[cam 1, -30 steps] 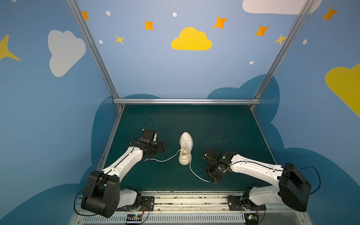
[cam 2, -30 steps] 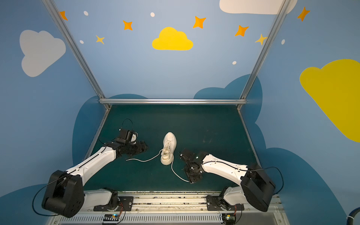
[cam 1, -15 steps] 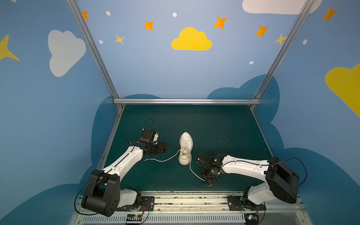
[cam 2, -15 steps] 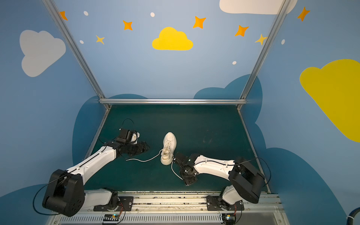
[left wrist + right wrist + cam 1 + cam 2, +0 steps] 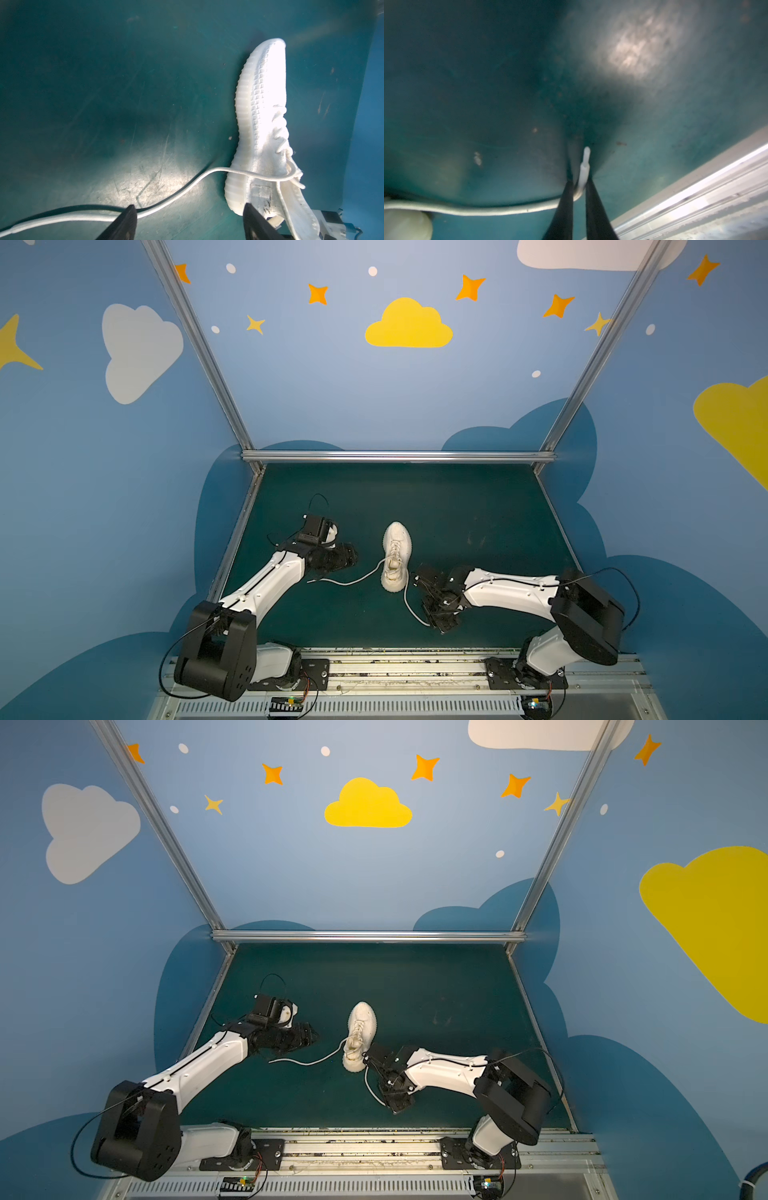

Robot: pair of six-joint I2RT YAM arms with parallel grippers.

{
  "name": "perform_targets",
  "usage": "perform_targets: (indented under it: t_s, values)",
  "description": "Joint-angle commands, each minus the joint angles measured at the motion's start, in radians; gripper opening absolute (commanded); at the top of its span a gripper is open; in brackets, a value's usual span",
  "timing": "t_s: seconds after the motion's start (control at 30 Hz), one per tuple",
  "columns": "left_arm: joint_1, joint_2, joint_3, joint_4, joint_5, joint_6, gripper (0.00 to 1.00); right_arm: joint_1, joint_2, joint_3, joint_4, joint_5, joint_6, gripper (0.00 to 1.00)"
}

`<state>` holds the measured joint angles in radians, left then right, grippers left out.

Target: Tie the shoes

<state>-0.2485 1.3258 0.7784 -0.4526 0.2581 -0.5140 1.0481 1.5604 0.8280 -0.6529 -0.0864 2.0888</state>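
Squarely, lace tip [image 5: 585, 160] (clamped) between right gripper [image 5: 579, 180] fingers [image 5: 593, 207].

A cream-white knit sneaker [image 5: 396, 558] [image 5: 264, 124] with a chunky ribbed sole stands upright about mid-width on the dark green mat [image 5: 478, 506], in its near half, toe pointing far and heel near. Its cream cord laces are untied (threaded through the eyelets only). The left lace [image 5: 353, 580] trails left from the tongue in a loose curve, flat on the mat. The right lace [image 5: 409, 605] curls near and right past the heel, its plastic tip [image 5: 586, 153] pinched in the closed right gripper [image 5: 579, 182].
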Motion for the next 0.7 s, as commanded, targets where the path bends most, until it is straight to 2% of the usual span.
perform_targets:
  t_s: [0.0,0.17,0.33,0.4,0.43,0.57,0.67]
  values:
    - [0.005,0.016,0.038,-0.060,0.024,0.037,0.80,-0.010,-0.020,-0.017,-0.047,0.130,0.210,0.00]
    - [0.007,0.020,0.060,-0.088,0.027,0.052,0.80,-0.059,-0.111,0.017,-0.204,0.279,0.075,0.00]
    - [0.006,0.008,0.066,-0.099,-0.003,0.036,0.80,-0.079,-0.204,0.113,-0.365,0.636,-0.223,0.00]
    - [0.007,0.007,0.068,-0.111,-0.017,0.035,0.80,-0.094,-0.240,0.146,-0.362,0.734,-0.223,0.00]
    - [0.006,0.004,0.070,-0.121,-0.047,0.034,0.80,-0.101,-0.257,0.159,-0.351,0.770,-0.542,0.00]
    - [0.012,-0.013,0.065,-0.151,-0.081,-0.010,0.80,-0.149,-0.336,0.151,-0.169,0.799,-0.993,0.00]
    - [0.032,-0.052,0.016,-0.084,0.033,-0.073,0.80,-0.232,-0.378,0.126,0.002,0.689,-1.288,0.00]
